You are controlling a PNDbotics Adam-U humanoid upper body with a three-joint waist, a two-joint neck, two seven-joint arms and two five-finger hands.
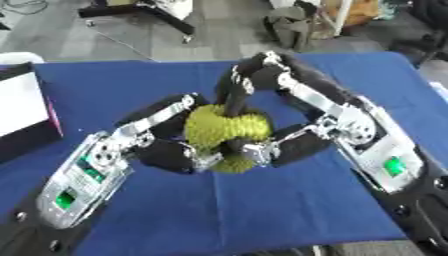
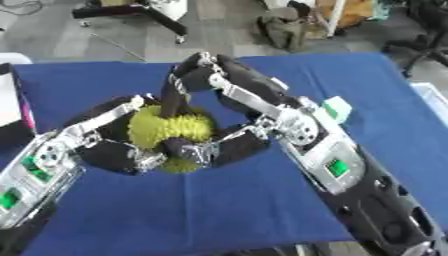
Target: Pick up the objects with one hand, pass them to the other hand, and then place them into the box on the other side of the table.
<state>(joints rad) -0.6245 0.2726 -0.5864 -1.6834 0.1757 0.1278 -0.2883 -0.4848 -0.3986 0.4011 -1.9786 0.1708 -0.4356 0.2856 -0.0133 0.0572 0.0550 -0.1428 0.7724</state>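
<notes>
Looks like a robotics lab or workshop — bare grey floor, a wheeled black equipment stand at the far side, bags and gear heaped behind, and a blue-clothed desk for trials.

Both robot hands close around the yellow-green spiky object, so its sides and underside are hidden and its full shape cannot be told. The left robot hand and the right robot hand overlap it, and their fingertips are blurred. The box at the left is cut off by the picture's edge; its inside is hidden.
</notes>
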